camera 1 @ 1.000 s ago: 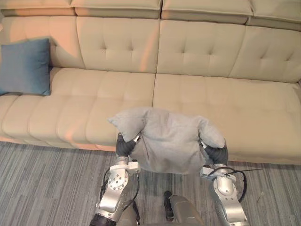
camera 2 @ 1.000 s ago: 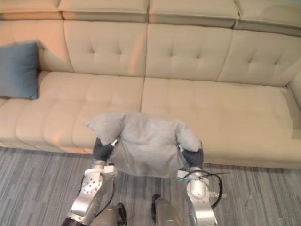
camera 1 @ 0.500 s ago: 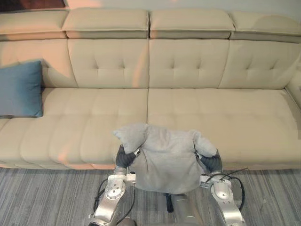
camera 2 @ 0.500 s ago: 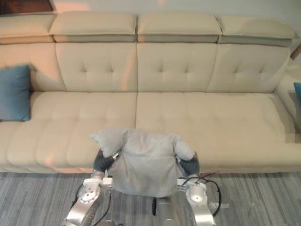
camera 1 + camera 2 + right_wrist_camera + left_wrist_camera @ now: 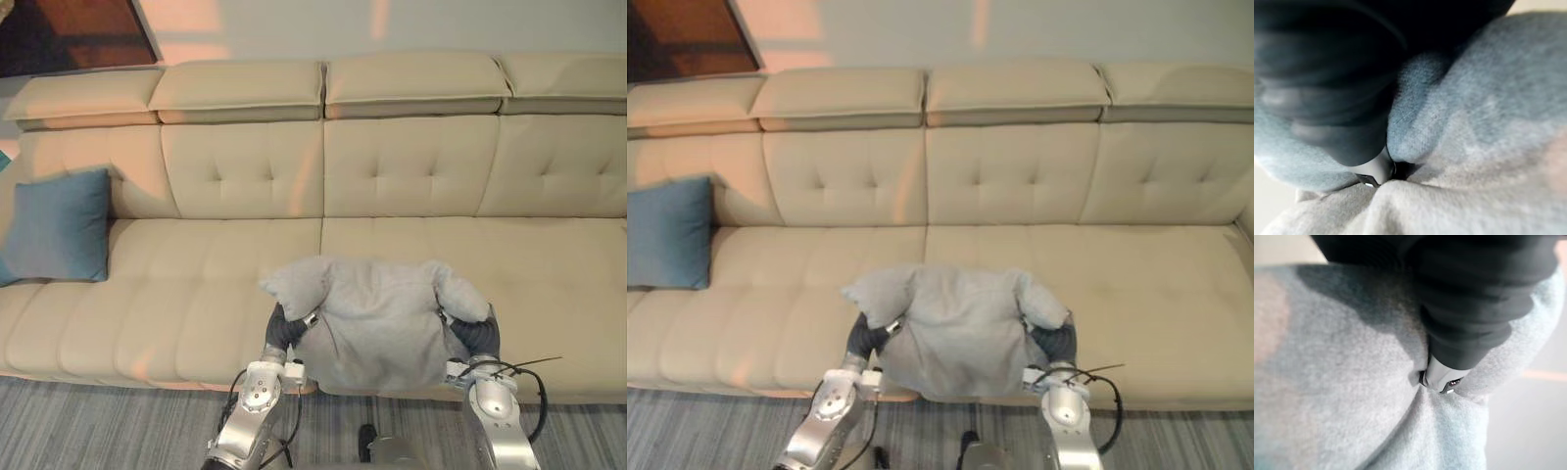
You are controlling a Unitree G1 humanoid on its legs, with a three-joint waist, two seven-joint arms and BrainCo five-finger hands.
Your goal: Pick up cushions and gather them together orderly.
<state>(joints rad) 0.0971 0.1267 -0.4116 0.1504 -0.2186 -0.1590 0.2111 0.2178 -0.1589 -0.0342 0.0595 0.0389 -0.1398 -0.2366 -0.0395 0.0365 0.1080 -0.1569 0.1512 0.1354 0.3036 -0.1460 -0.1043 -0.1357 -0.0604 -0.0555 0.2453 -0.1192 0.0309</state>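
Two hands on one grey cushion [image 5: 377, 328]: left hand [image 5: 284, 330] and right hand [image 5: 477, 335] each pinch a bunched top corner, holding it over the sofa's [image 5: 549, 284] front edge, mid-length. Long axis runs hand to hand. Blue cushion [image 5: 59, 227] leans at the sofa's left end, well apart; left hand nearer.

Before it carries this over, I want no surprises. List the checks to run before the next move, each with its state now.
1. Grey cushion held up between left hand and right hand: ok.
2. Both hands' grip firm: ok.
3. Blue cushion, the gathering spot, upright at the left end of the sofa: ok.
4. Room on the seat beside the blue cushion: ok.
5. Floor under the held cushion: cannot tell, hidden.
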